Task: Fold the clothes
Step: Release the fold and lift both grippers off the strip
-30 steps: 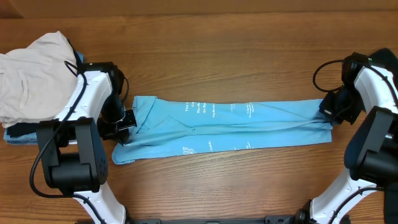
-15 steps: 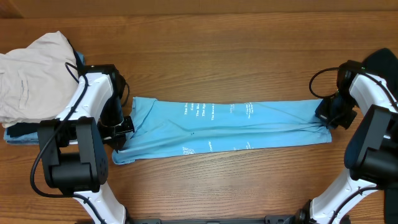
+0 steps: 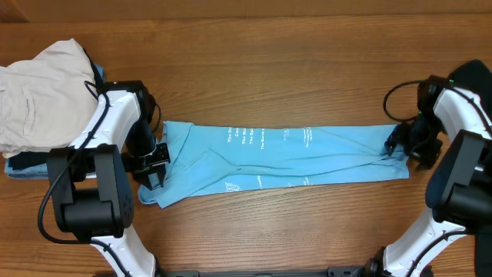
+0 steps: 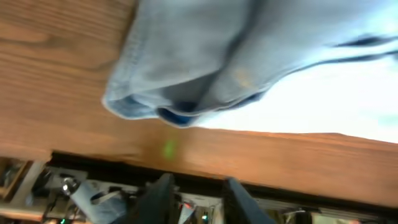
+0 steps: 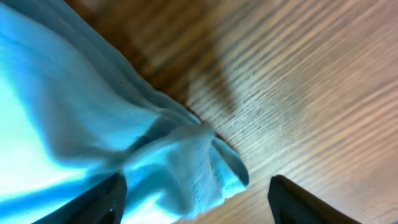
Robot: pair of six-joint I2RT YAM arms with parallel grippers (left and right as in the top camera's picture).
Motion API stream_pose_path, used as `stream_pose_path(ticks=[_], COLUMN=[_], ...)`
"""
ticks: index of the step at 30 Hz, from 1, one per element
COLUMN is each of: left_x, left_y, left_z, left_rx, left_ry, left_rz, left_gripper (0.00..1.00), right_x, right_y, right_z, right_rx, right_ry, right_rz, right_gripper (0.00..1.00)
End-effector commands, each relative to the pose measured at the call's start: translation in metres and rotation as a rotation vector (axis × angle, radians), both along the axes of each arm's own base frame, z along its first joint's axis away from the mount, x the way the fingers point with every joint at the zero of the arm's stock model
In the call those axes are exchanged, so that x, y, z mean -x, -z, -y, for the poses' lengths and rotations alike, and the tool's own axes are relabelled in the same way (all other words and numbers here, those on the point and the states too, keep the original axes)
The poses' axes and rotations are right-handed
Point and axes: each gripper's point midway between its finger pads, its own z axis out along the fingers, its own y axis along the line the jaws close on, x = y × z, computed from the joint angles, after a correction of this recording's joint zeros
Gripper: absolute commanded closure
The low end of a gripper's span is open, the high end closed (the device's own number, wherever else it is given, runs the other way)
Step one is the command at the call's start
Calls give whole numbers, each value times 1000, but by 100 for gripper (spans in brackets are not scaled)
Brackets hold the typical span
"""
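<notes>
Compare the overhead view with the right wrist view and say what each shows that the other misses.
Only overhead: the whole blue shirt laid as a long strip with white lettering, the cream garment at far left, and the left gripper at the shirt's left end. Only right wrist: the shirt's bunched corner up close, and the right gripper with fingers spread wide, not pinching it. Both: the shirt's right end on the wooden table.

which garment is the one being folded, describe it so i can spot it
On the wooden table, look along the middle. The sky-blue T-shirt lies there, folded into a long flat band with small white print. The cream-beige garment, by contrast, is a crumpled heap in the far-left corner.
</notes>
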Motion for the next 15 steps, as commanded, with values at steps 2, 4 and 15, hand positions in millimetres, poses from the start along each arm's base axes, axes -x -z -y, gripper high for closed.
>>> stream_pose_path(ticks=[2,4,15], left_x=[-57,-82,-145], left_y=[-50,-66,-45], left_z=[13,27,71], left_rx=[70,114,153], left_ry=[1,-10,89], left_rz=[205,304,529], left_gripper=[60,56,60], right_x=[-47,-52,-45], right_y=[-50,-59,-40], right_z=[-6,-25,-194], right_rx=[-76,-180,-496], right_ry=[20,-28,-708], right_rz=[173,204,201], right_gripper=[17,23,62])
